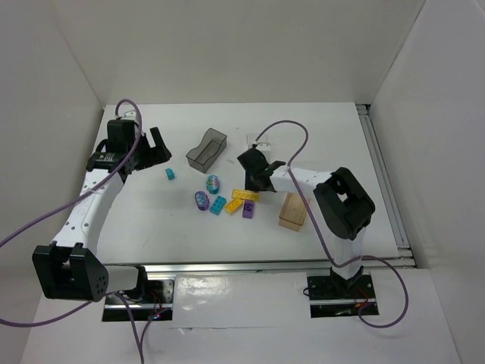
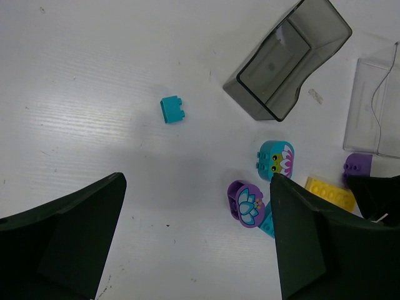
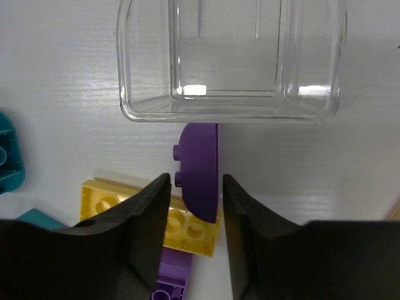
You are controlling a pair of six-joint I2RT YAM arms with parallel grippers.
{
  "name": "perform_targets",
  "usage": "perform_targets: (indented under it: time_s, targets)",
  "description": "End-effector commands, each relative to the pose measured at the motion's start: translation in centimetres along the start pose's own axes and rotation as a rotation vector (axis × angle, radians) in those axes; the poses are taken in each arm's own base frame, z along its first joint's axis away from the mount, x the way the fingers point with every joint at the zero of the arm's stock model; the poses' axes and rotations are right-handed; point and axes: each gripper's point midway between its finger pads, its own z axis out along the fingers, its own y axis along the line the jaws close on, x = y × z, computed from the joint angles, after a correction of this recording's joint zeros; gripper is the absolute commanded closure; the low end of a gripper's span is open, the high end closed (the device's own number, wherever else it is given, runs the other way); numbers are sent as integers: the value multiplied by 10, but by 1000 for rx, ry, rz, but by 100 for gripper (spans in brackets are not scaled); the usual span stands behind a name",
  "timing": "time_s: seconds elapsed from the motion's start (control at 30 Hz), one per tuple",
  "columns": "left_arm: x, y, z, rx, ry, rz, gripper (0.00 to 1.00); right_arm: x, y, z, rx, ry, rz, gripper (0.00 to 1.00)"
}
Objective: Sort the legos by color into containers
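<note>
My right gripper [image 3: 195, 182] is low over the table with its jaws close around an upright purple lego [image 3: 201, 156]; a thin gap shows on each side. The piece stands just before the clear container [image 3: 228, 114], over a yellow brick [image 3: 187, 228] and a purple brick [image 3: 170, 275]. My left gripper [image 2: 197, 187] is open and empty above bare table. A lone teal brick [image 2: 172, 109] lies ahead of it. Two rounded flower-print pieces [image 2: 275, 159] [image 2: 247, 203] lie to its right. The dark grey container [image 1: 207, 149] and the tan container [image 1: 293, 210] stand empty.
A teal brick [image 1: 218, 205], two yellow bricks [image 1: 244, 196] and a purple brick [image 1: 248, 210] are bunched at the table's middle. White walls close in the table on three sides. A metal rail [image 1: 383, 182] runs along the right edge.
</note>
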Motion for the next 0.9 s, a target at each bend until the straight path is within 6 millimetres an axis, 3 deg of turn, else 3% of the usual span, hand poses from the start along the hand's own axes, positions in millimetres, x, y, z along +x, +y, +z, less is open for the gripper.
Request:
perform_targets:
  time_s: [0.0,0.13,0.17,0.27,0.4,0.47,0.6,0.87]
  targets:
    - [-6,-3,-9,26,-27,22,0,-29,12,0,-16,-80,51,57]
    - [-6,-3,-9,26,-27,22,0,-35,14,-13,-4,-103,40,75]
    - [-6,-3,-9,26,-27,22,0,-47,14,-23,-3,-133,37,77]
    - [-5,1,-9,6,-24,31,0,-64,14,-52,4,-192,16,79]
    - [1,5,-9,-15,-20,-2,0,-88,8,-77,-8,-260,48,79]
    - [1,4,-9,-15,-20,-12,0,-98,11,-81,-27,-271,63,79]
    - [12,7,0,-35,32,-50,0,-123,8,-74,-31,-299,96,79]
    - [23,7,4,-37,92,-64,0,-159,-5,-28,29,-320,127,78]
